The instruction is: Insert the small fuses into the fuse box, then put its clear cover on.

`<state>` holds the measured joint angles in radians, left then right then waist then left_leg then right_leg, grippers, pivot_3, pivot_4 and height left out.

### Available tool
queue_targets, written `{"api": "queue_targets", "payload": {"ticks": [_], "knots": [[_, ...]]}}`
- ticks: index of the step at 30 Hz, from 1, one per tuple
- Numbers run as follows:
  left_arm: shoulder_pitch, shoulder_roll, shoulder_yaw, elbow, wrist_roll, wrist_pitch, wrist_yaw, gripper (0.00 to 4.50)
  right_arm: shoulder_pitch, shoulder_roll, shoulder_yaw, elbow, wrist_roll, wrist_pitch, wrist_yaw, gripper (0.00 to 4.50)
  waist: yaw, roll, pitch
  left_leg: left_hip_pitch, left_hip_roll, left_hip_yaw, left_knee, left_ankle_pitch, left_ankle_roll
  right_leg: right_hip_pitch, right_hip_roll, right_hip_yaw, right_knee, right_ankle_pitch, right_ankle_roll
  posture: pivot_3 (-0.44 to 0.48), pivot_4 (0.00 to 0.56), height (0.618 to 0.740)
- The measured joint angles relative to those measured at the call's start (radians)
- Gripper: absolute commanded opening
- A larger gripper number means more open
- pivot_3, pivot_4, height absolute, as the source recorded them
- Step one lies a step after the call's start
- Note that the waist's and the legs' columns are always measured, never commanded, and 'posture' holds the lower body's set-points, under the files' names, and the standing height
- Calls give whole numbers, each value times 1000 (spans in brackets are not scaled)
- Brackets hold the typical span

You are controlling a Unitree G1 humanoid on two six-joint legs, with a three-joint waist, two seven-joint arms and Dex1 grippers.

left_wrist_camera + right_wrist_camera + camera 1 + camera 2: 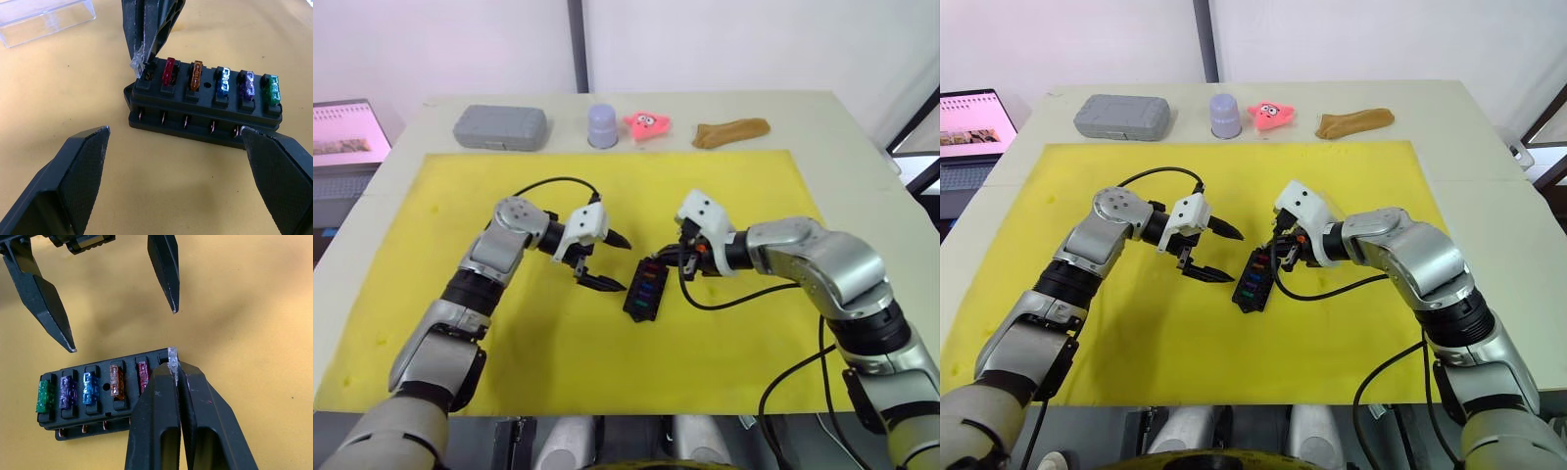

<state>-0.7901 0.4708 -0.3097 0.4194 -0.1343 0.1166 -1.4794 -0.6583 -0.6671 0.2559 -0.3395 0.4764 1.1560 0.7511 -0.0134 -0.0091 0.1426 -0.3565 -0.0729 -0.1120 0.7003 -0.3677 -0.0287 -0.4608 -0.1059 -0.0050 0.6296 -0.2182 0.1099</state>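
The right end effector (174, 369) pinches a clear fuse (172, 357) at the fuse box (205, 107) (five already in); the left end effector (604, 261) is spread wide.

The fuse box (205, 105) is a small black plastic block lying flat on the yellow mat, slots facing up, with a row of metal contacts showing along its side. Five fuses sit upright in its slots, in a row: a green fuse (272, 90) at one end, then a purple fuse (248, 84), a blue fuse (224, 82), an amber fuse (196, 76) and a red fuse (168, 71). A small round hole lies between the blue and amber ones. At the last slot, beside the red one, a pale clear fuse (172, 360) stands tilted, pinched between the right end effector's (178, 377) closed fingers. The clear cover (46, 17) is a transparent rectangular lid lying on the mat, well apart from the box.
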Motion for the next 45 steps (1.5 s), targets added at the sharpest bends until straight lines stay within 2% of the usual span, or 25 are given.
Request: {"api": "queue_targets", "payload": {"ticks": [26, 29, 30, 45], "knots": [[0, -5, 0, 0, 5, -4, 8, 4500, 13, 6, 17, 0, -11, -15, -16, 51, 0, 0, 0, 0, 0, 0, 0, 0, 0, 0, 0, 0, 0, 0, 0, 0, 150, 740], [0, -8, 0, 1, 5, -6, 9, 4500, 13, 0, 17, 0, -12, -15, -8, 884, 0, 0, 0, 0, 0, 0, 0, 0, 0, 0, 0, 0, 0, 0, 0, 0, 150, 740], [0, -9, 0, 1, 5, -8, 9, 4500, 13, -3, 17, 0, -14, -15, -7, 1338, 0, 0, 0, 0, 0, 0, 0, 0, 0, 0, 0, 0, 0, 0, 0, 0, 150, 740], [0, -13, 0, 6, 7, -13, 18, 4500, -11, -22, -4, 2, -14, -28, 36, 1338, 0, 0, 0, 0, 0, 0, 0, 0, 0, 0, 0, 0, 0, 0, 0, 0, 150, 740]]}}
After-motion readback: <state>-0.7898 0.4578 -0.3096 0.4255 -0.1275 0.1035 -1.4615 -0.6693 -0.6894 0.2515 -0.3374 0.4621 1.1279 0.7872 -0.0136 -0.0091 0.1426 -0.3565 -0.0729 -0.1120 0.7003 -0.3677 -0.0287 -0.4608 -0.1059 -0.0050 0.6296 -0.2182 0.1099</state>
